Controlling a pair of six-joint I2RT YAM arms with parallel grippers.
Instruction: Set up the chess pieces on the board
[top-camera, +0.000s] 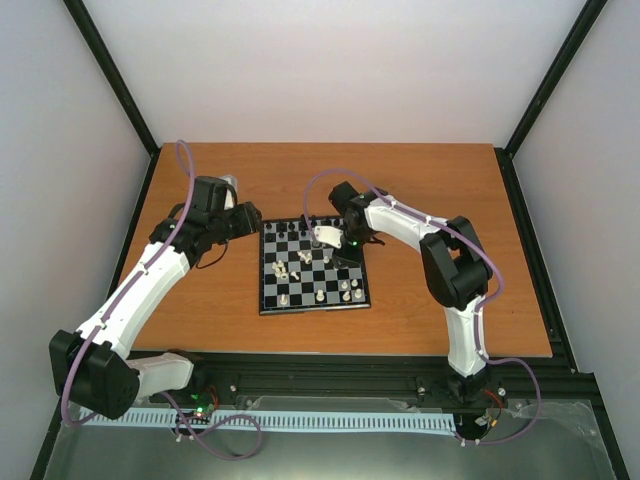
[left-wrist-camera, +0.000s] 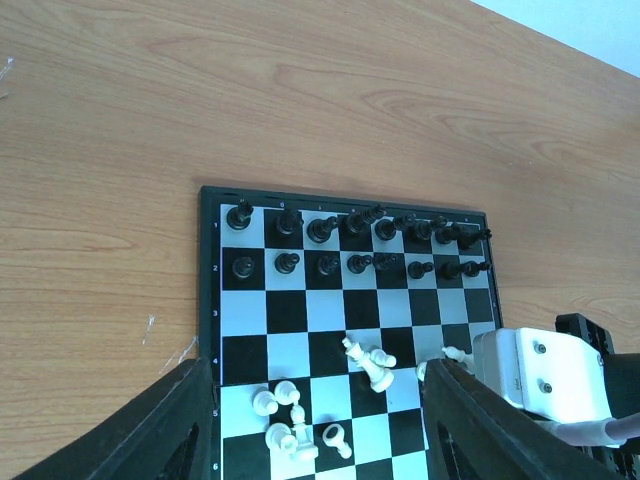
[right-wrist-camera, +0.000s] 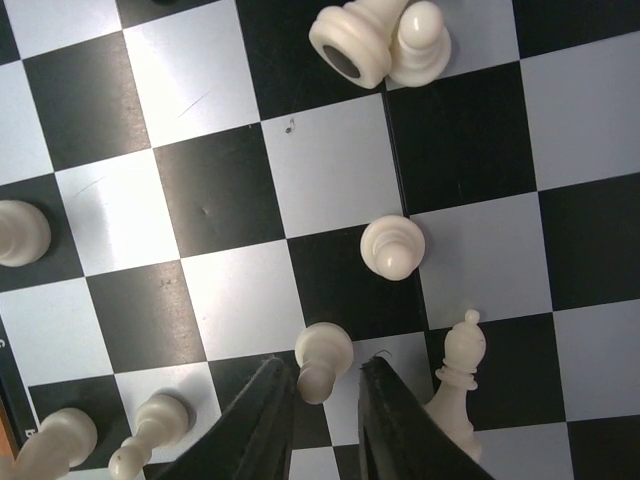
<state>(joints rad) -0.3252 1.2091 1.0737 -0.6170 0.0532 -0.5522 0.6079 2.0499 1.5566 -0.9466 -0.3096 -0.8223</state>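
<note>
The board (top-camera: 275, 286) lies mid-table. Black pieces (left-wrist-camera: 352, 226) stand in two rows along its far edge. White pieces (left-wrist-camera: 288, 422) lie and stand scattered on the near half, some toppled (left-wrist-camera: 372, 366). My right gripper (top-camera: 338, 252) hangs low over the board (right-wrist-camera: 210, 195). Its tips (right-wrist-camera: 325, 368) are slightly apart on either side of a white pawn (right-wrist-camera: 322, 352), with a gap showing on the right. A white bishop (right-wrist-camera: 460, 362) lies just right of it. My left gripper (top-camera: 245, 221) is open wide and empty above the board's left edge (left-wrist-camera: 318, 370).
A standing white pawn (right-wrist-camera: 392, 245) and two toppled white pieces (right-wrist-camera: 375, 40) lie ahead of the right gripper. More white pawns (right-wrist-camera: 20, 232) stand to its left. Bare wooden table (top-camera: 430, 180) surrounds the board, with black frame rails at the sides.
</note>
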